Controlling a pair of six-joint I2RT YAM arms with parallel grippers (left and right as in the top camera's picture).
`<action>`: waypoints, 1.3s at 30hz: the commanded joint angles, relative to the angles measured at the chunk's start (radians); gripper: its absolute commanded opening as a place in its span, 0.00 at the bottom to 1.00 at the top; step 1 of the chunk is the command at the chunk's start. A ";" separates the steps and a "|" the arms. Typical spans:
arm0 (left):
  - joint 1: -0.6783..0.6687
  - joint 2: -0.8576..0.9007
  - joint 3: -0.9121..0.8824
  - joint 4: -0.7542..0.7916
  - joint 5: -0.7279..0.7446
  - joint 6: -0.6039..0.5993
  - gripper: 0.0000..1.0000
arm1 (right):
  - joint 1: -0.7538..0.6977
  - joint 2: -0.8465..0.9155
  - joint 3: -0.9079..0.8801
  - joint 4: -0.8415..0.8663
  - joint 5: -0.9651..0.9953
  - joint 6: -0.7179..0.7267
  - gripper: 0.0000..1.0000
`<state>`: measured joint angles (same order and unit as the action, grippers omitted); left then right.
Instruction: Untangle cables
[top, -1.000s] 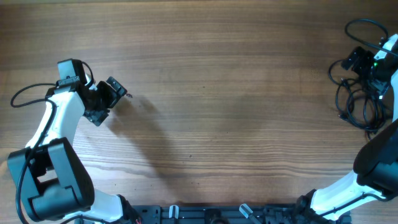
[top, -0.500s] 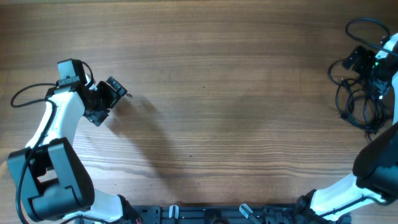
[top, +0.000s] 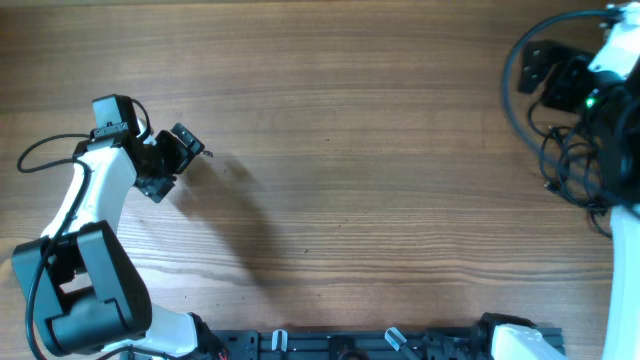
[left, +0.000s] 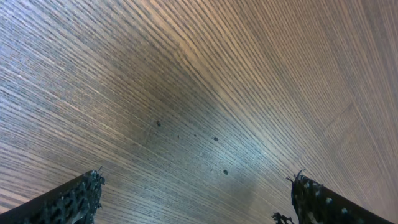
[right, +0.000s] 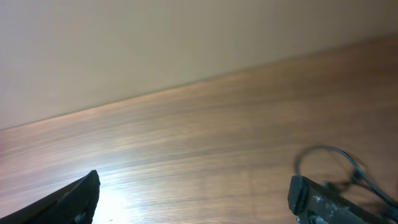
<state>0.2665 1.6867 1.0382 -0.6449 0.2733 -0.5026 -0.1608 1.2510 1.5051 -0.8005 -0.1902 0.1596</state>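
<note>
The cables (top: 572, 168) lie as a loose black tangle of loops on the table at the far right edge. My right gripper (top: 547, 72) hangs above and just left of the tangle, open, with nothing between its fingers. In the right wrist view that gripper (right: 196, 202) looks across bare wood, and one thin cable loop (right: 328, 157) shows beside the right fingertip (right: 311, 198). My left gripper (top: 186, 146) is far away at the left side, open over bare table. The left wrist view shows this gripper (left: 196, 200) holding nothing, with only wood grain under it.
A thick black wire (top: 520, 45) of the right arm arcs over the top right corner. The wooden table (top: 350, 180) stretches between the two arms. A black rail (top: 380, 345) runs along the front edge.
The right arm has lifted and swung left off the cable tangle, its gripper staying open. The cables stay on the table. The left arm has not moved.
</note>
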 joint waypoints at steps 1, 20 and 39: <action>0.002 -0.013 0.009 0.000 -0.010 -0.006 1.00 | 0.060 -0.067 0.005 -0.010 -0.006 0.000 1.00; 0.002 -0.013 0.009 0.000 -0.010 -0.006 1.00 | 0.135 -0.141 -0.326 0.159 0.130 -0.133 1.00; 0.002 -0.013 0.009 0.001 -0.010 -0.006 1.00 | 0.218 -0.946 -1.439 1.234 0.032 -0.122 1.00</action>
<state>0.2665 1.6867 1.0382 -0.6472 0.2699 -0.5030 0.0517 0.4549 0.1440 0.4210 -0.1421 0.0395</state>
